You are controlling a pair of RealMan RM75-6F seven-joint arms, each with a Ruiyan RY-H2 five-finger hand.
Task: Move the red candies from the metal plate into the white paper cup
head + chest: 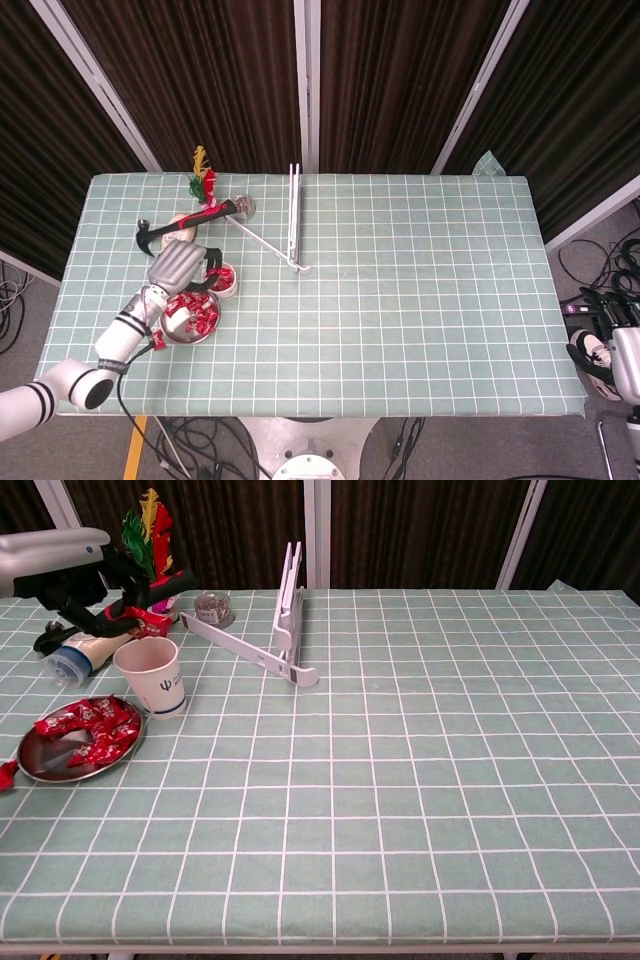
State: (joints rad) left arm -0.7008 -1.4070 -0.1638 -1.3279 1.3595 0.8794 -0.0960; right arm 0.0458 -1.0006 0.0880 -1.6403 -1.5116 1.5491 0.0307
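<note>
The metal plate (172, 333) (40, 765) sits near the table's front left with several red candies (193, 313) (90, 725) on it. Just behind it stands the white paper cup (232, 291) (152, 678), with red showing inside it in the head view. My left hand (180, 268) (75, 585) hovers above the cup and the plate's far edge, its dark fingers (211, 264) curled downward. They pinch a candy. My right hand (598, 350) hangs off the table's right side, its fingers unclear.
One loose candy (158, 345) (6, 772) lies on the cloth left of the plate. Behind the cup lie a red-and-black hammer (195, 218), a white bottle (80, 656), a feathered toy (148, 525), a small jar (212, 608) and a white folding stand (293, 225) (280, 630).
</note>
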